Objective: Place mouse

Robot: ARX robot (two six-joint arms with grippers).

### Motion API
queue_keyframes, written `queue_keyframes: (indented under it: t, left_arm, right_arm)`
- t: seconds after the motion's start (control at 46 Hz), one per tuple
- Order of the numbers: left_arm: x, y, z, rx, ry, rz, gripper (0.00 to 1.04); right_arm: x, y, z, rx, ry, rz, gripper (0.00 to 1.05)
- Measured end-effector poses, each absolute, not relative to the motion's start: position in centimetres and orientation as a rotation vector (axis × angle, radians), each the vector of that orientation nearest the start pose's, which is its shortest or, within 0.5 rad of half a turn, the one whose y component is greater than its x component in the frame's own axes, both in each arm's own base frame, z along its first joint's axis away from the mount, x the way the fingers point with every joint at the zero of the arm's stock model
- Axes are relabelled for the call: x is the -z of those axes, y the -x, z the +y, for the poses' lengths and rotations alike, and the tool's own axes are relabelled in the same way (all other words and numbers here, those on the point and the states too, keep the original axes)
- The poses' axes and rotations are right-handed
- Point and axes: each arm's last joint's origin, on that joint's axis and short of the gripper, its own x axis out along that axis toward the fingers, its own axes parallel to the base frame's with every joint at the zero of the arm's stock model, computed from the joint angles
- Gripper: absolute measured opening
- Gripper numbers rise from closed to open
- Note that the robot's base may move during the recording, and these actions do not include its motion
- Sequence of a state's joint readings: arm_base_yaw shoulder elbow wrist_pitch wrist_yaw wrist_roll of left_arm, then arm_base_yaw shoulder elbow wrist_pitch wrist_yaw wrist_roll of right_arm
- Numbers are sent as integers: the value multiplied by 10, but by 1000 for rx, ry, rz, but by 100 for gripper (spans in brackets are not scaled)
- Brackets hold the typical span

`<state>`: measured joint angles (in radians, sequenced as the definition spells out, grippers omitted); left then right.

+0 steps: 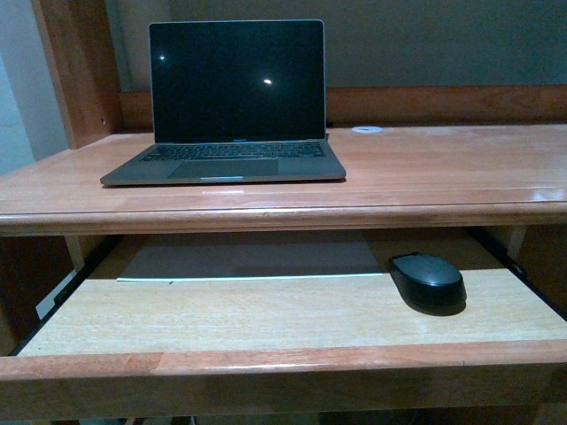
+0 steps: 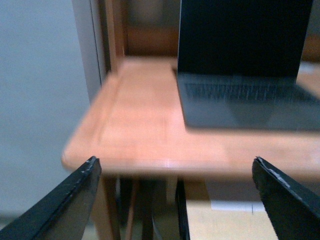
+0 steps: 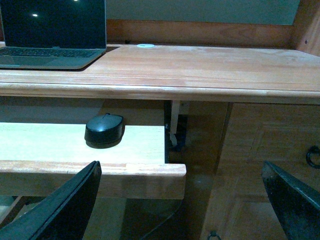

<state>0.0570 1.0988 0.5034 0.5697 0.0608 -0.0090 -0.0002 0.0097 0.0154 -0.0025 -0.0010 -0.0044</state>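
The black oval mouse (image 1: 429,282) lies on the pulled-out keyboard tray (image 1: 221,314), near its right end. It also shows in the right wrist view (image 3: 104,129). Neither arm shows in the front view. My right gripper (image 3: 180,172) is open and empty, low in front of the tray's right corner, with the mouse well beyond it. My left gripper (image 2: 174,167) is open and empty, in front of the desk's left front corner, far from the mouse.
An open laptop (image 1: 232,106) with a dark screen stands on the wooden desk top (image 1: 443,168), left of centre. A small white disc (image 1: 367,129) lies by the back rail. A cabinet door (image 3: 265,165) with handles is right of the tray.
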Motion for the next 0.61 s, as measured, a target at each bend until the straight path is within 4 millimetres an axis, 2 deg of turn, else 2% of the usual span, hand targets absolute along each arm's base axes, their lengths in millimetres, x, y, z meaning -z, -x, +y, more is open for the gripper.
queue_keyframes:
  t: [0.043, 0.087, 0.13, 0.196, 0.348, 0.457, 0.609]
  left_arm:
    - [-246, -227, 6, 1, 7, -26, 80]
    - [-235, -221, 2, -2, 8, -27, 75]
    - [-215, -212, -1, 12, 7, 16, 66]
    - [-197, -203, -1, 9, 7, 70, 53]
    - [-204, -185, 0, -3, 7, -22, 23]
    - [-191, -174, 0, -3, 7, 11, 1]
    - [-184, -162, 0, -3, 6, 15, 2]
  right_arm:
    - [-168, -97, 0, 0, 4, -3, 98]
    - [-168, -97, 0, 0, 4, -3, 98]
    - [-168, -97, 0, -1, 4, -3, 98]
    - [-168, -97, 0, 0, 4, -3, 98]
    - [-168, -97, 0, -1, 4, -3, 98]
    - [-168, -97, 0, 0, 4, -3, 98]
    - [-168, -97, 0, -1, 4, -3, 98]
